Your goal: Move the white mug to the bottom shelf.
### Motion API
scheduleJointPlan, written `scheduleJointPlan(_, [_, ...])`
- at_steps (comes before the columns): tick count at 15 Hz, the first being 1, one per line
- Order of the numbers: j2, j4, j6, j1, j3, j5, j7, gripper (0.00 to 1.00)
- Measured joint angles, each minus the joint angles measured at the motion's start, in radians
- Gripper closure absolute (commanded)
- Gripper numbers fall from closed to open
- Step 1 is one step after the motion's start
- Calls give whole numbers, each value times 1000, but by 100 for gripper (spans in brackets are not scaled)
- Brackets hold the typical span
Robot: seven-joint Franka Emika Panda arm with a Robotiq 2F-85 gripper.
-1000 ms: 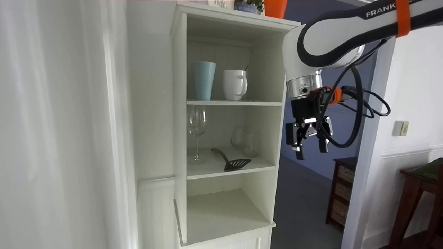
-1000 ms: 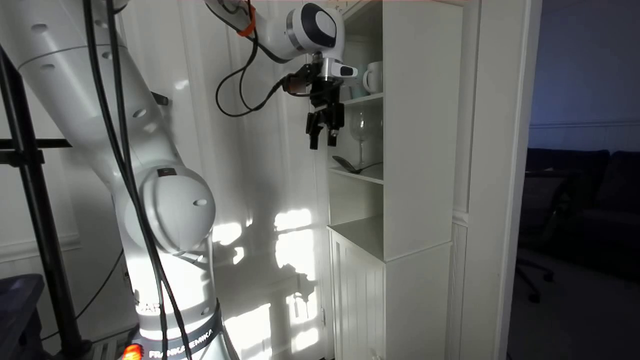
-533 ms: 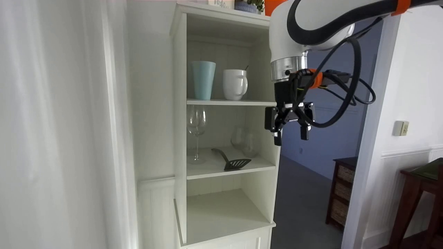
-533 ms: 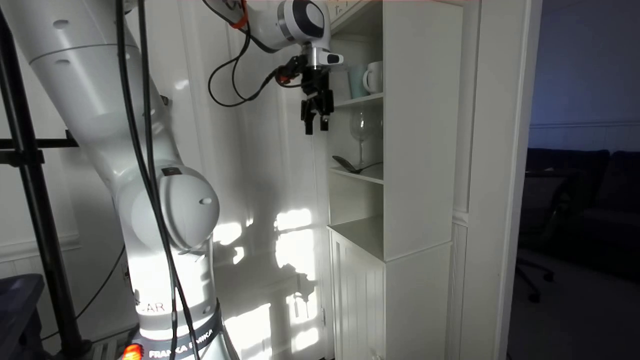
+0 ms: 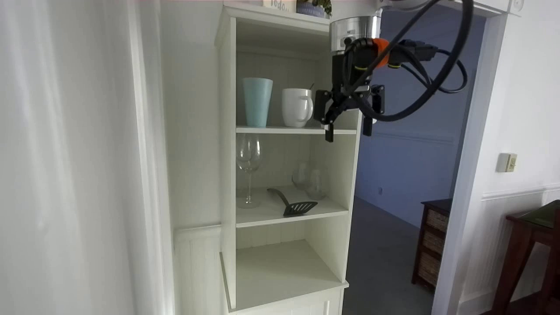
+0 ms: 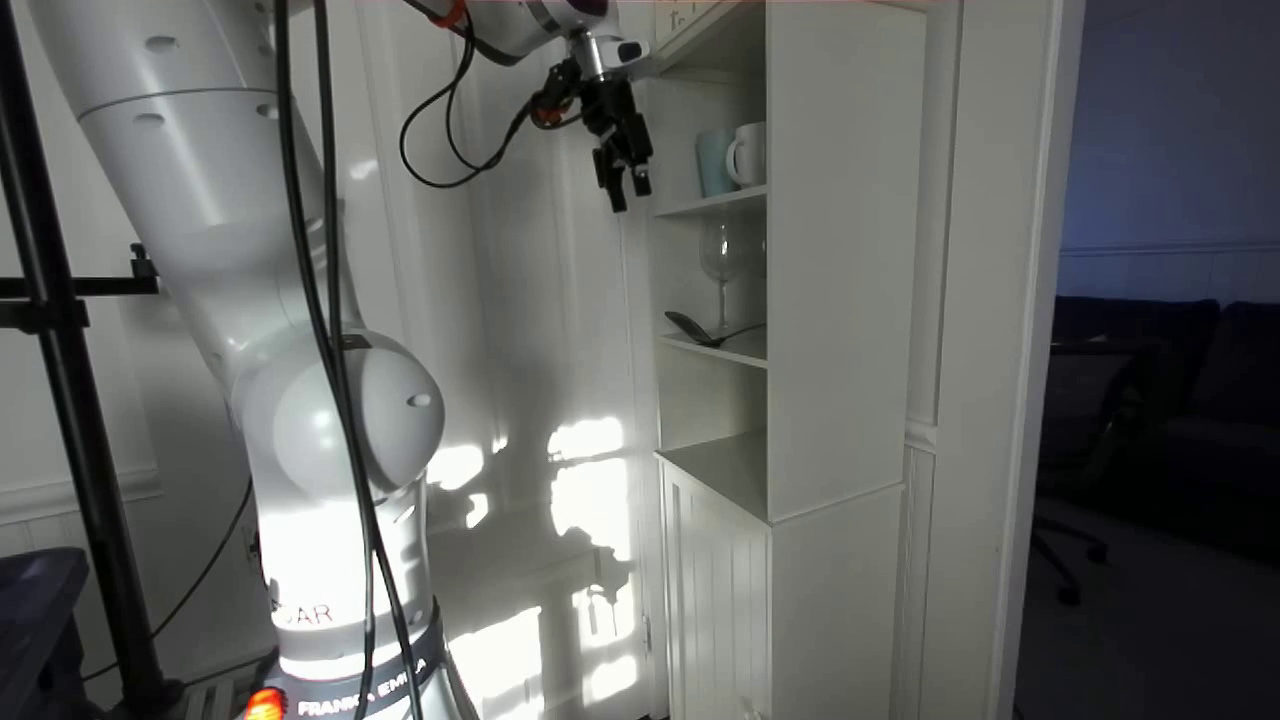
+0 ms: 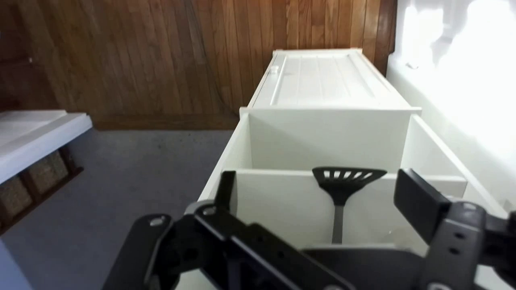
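Note:
The white mug (image 5: 294,108) stands upright on the top shelf board, its handle toward the right wall in this exterior view. It also shows in an exterior view (image 6: 749,158); it is not seen in the wrist view. The bottom shelf (image 5: 284,271) is the lowest compartment, bare white, also seen in an exterior view (image 6: 725,470) and in the wrist view (image 7: 326,139). My gripper (image 5: 348,132) is open and empty, pointing down in front of the unit near mug height, apart from the mug. It also shows in an exterior view (image 6: 630,193) and the wrist view (image 7: 322,193).
A teal tumbler (image 5: 257,103) stands beside the mug. The middle shelf holds a stemmed glass (image 5: 249,162), clear glasses (image 5: 316,186) and a black spatula (image 5: 300,208) overhanging the front edge. A potted plant (image 5: 313,8) sits on top. Side walls (image 6: 840,260) bound the shelves.
My gripper has risen and shifted left in both exterior views, from middle-shelf height to about mug height. It now tilts slightly. It stays open. The mug has not moved.

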Motion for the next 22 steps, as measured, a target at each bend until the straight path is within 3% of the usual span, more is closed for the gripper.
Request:
scheduleJointPlan(6, [19,132,38,6,28,-194,-2,0])
scheduleJointPlan(13, [36,149,50,7,28,-213,-11,0])
scheduleJointPlan(17, [38,147,156,6,2,-271,-89,0])
scheduleJointPlan(22, [57,136,349,6,-45,-260,-151,0])
